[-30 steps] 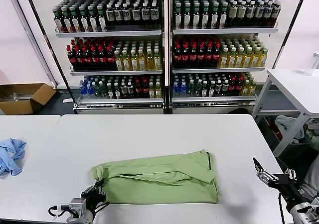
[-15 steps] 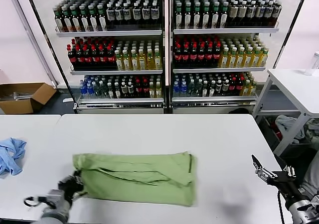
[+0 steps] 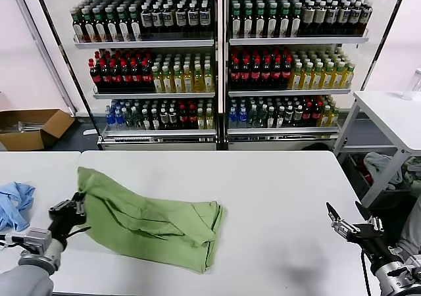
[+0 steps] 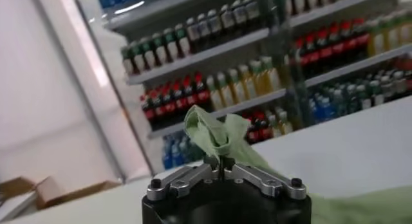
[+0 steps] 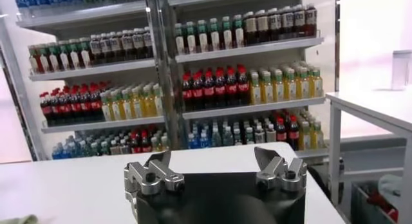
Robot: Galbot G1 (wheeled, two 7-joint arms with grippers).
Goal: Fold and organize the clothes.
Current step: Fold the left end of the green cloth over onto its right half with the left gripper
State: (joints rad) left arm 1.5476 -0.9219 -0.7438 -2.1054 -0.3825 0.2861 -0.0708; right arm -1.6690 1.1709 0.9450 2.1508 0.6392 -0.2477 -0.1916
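Green polo shirt lies folded on white table, long axis slanting from far-left corner down toward near-right. Left gripper pressed together on shirt's left corner, fabric bunched between fingers. Right gripper spread, holds nothing, well apart right of shirt. Blue cloth left of shirt.

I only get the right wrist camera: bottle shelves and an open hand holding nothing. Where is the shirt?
Observer: The green shirt lies folded on the white table, well to the left of your right hand.
Operator: Is anything holding it?
Observer: The left hand is shut on one corner.
Operator: Anything else nearby?
Observer: A blue cloth lies farther left.
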